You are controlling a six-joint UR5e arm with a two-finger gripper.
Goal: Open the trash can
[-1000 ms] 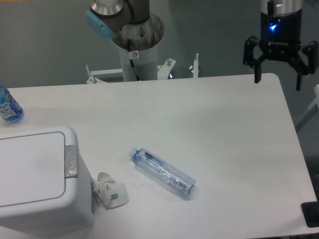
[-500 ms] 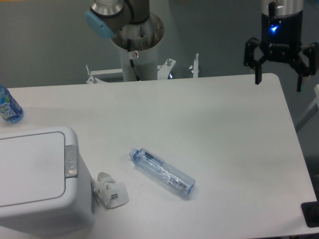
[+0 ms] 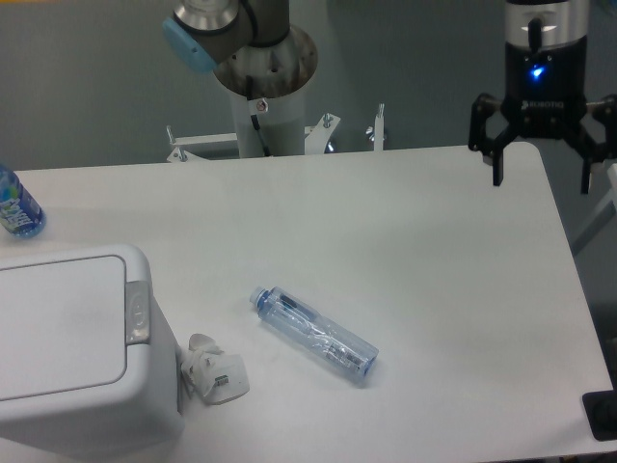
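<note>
The white trash can (image 3: 67, 347) stands at the front left of the table with its flat lid down. A small grey button strip (image 3: 137, 313) sits on its right top edge. My gripper (image 3: 542, 179) hangs open and empty over the table's far right corner, far from the can, fingers pointing down.
A clear plastic bottle (image 3: 314, 336) lies on its side mid-table. A crumpled white object (image 3: 214, 370) lies against the can's right side. A blue-labelled bottle (image 3: 16, 207) stands at the left edge. The arm's base column (image 3: 262, 87) rises behind the table.
The gripper has shifted slightly sideways over the far right corner. Nothing else has moved.
</note>
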